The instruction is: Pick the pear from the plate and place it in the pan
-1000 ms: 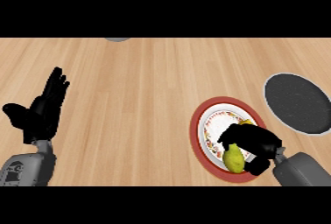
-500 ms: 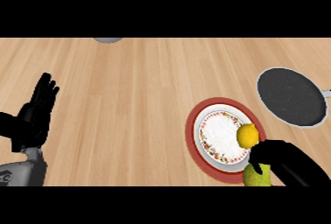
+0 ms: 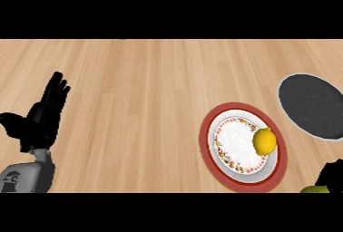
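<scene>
The left hand (image 3: 41,118) rests open at the counter's (image 3: 147,81) left side, fingers straight and pointing up; the right hand (image 3: 331,176) shows only as a dark sliver at the lower right corner, and whether it clasps anything I cannot tell; a green-yellow bit of the pear (image 3: 315,190) peeks just beside it, off the red-rimmed plate (image 3: 237,179); a lemon (image 3: 264,141) lies on that plate; the dark pan (image 3: 315,106) sits near the right edge.

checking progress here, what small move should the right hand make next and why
Probably carry the pear up toward the pan. The right hand sits at the lower right edge with the green pear beside it, off the plate; its grip is hidden. A yellow fruit remains there.
</scene>
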Robot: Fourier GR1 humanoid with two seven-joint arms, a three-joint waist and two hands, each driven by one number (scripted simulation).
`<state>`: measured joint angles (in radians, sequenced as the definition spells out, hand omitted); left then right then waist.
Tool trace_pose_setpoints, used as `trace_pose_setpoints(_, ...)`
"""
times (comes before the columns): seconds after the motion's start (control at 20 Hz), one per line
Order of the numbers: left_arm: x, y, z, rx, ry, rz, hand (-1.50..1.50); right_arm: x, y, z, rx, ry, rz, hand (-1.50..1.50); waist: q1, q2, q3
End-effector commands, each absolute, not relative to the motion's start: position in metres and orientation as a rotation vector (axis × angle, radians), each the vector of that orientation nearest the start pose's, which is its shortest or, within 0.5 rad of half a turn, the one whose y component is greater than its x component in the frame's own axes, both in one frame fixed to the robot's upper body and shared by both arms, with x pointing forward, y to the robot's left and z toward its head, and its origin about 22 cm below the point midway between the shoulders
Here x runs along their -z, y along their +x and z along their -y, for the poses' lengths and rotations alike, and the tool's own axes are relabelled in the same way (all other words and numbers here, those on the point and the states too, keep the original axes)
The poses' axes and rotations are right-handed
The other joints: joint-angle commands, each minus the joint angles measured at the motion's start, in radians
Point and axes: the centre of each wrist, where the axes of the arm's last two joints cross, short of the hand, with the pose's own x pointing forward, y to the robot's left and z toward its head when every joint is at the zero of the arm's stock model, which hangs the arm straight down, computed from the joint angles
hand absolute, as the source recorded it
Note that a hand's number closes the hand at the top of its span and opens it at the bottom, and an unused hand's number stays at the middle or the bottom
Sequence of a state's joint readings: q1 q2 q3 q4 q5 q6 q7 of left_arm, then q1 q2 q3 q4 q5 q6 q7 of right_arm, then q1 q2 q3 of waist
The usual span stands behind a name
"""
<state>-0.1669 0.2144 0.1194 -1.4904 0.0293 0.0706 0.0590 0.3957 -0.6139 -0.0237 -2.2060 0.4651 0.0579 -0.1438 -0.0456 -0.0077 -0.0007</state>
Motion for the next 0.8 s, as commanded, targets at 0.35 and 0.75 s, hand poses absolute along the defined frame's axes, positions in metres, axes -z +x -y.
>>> trace_pose_setpoints(0.35, -0.053, 0.304, -0.278, 0.057, 0.198, 1.626, 0.00, -0.156, 0.217, 0.416, -0.645, -0.733, 1.737, 1.50, 0.061, 0.014, 0.002)
trace_pose_setpoints(0.75, -0.050, 0.300, -0.286, 0.068, 0.169, 1.636, 0.00, -0.109, 0.271, 0.460, -0.725, -0.980, 1.644, 1.50, 0.096, 0.023, 0.003)
